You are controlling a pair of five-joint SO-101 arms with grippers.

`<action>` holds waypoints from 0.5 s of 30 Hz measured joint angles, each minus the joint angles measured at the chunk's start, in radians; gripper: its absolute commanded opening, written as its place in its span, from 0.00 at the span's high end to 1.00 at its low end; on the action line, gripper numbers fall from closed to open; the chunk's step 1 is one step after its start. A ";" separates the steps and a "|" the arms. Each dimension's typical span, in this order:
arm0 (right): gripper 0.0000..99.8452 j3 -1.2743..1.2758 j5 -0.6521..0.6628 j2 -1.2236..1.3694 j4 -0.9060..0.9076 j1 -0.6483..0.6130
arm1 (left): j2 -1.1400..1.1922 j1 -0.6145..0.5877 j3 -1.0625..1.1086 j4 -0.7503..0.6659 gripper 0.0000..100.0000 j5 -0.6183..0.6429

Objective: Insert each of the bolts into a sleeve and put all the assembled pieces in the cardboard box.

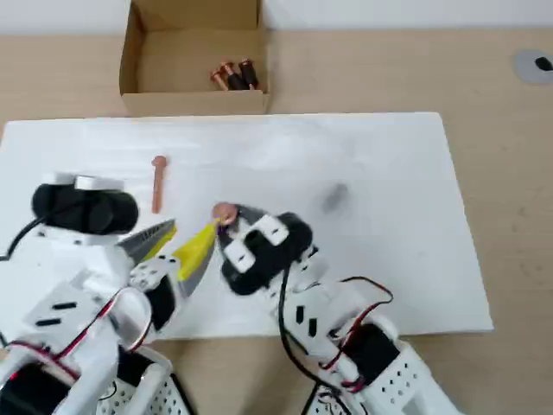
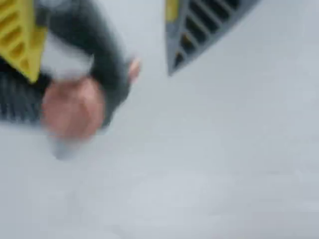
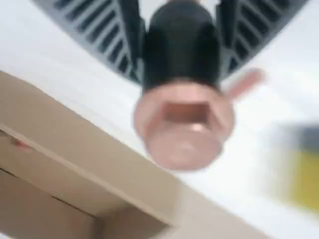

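My right gripper point(image 3: 180, 74) pinches the sleeve point(image 3: 180, 45), bolt point(image 3: 183, 122) seated, over the white mat point(image 1: 389, 173). Left gripper point(image 1: 192, 232) is spread beside it. Risk: tilting toward the cardboard box point(image 1: 138, 52) lets the bolt slide out.

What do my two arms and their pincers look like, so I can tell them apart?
The left arm and right arm have white shells, black motor blocks and loose red and black cables. The left pincer has one yellow finger and one grey slatted finger; the right pincer is black with dark slatted fingers.
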 measured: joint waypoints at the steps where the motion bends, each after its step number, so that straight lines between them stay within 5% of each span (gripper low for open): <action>1: 0.99 0.000 0.000 0.000 0.000 0.035 | 0.000 -0.003 -0.020 0.023 0.82 0.002; 8: 0.99 -0.071 0.028 0.199 0.000 0.315 | 0.020 -0.215 -0.071 0.126 0.91 -0.117; 15: 0.99 -0.534 0.028 0.703 0.000 0.356 | 0.282 -0.440 -0.068 0.058 0.91 -0.206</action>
